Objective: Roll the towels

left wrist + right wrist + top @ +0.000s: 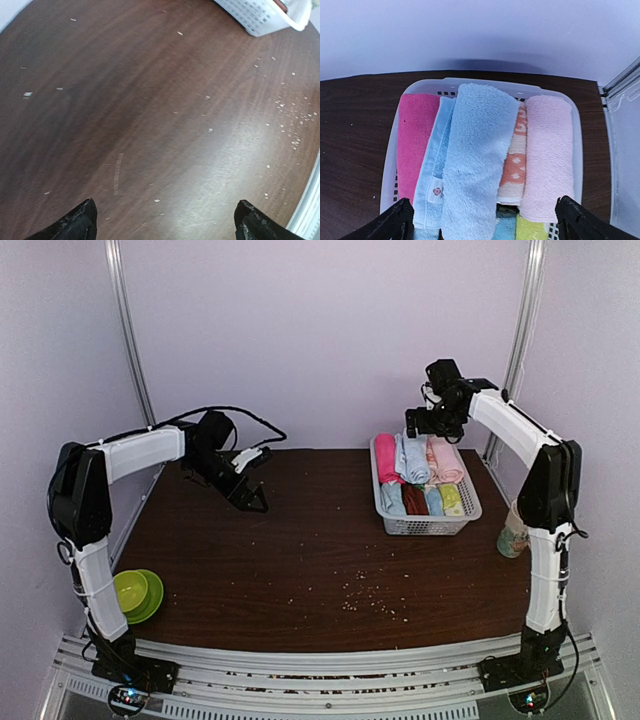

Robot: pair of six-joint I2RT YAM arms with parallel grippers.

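A white basket at the back right holds the magenta-pink towel and the pale blue towel, both rolled, lying side by side. In the right wrist view the pink towel is at the left and the blue towel, with a small white tag, is just right of it. My right gripper hovers open and empty above the basket's far end; its fingertips frame the towels. My left gripper is open and empty, low over bare table at the back left.
The basket also holds pale pink, orange-patterned, yellow, brown and blue rolls. A green bowl sits at the table's front left. A cup stands right of the basket. Crumbs dot the table.
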